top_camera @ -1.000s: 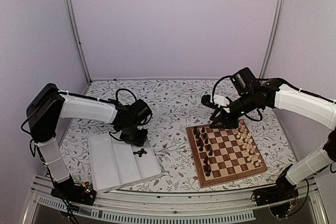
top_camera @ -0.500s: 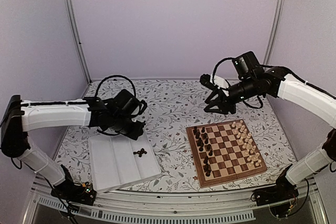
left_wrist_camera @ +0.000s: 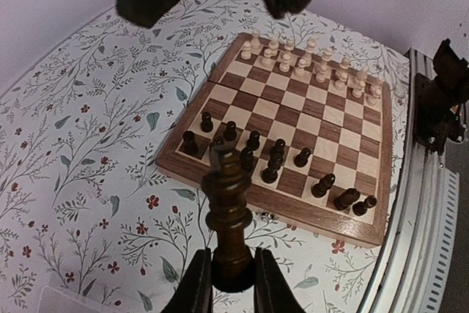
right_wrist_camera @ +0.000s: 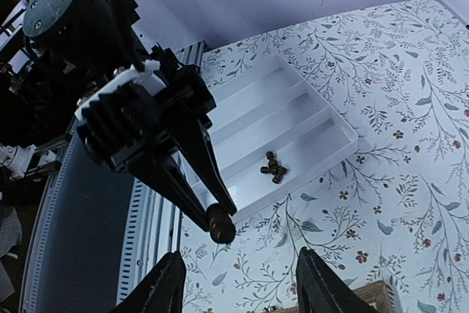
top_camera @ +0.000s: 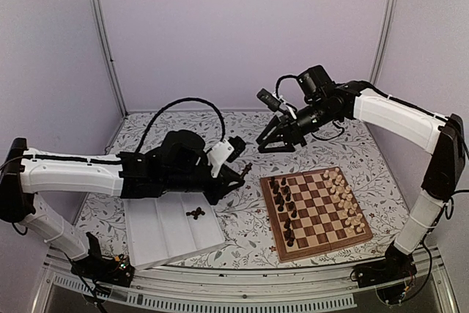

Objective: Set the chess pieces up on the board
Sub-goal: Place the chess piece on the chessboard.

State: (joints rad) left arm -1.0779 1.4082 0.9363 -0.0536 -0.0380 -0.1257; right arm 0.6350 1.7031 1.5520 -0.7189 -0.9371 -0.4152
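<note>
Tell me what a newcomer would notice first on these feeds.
The left gripper pinches a tall dark piece by its base, above the tablecloth left of the board. The right gripper hangs open beyond the board's far left corner. A small cluster of dark pieces lies in the white tray.

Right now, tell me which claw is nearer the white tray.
Left. The left claw, gripping a dark chess piece, hangs just beyond the tray, at its far right corner; the right claw is open farther back, above the floral cloth behind the board.
</note>
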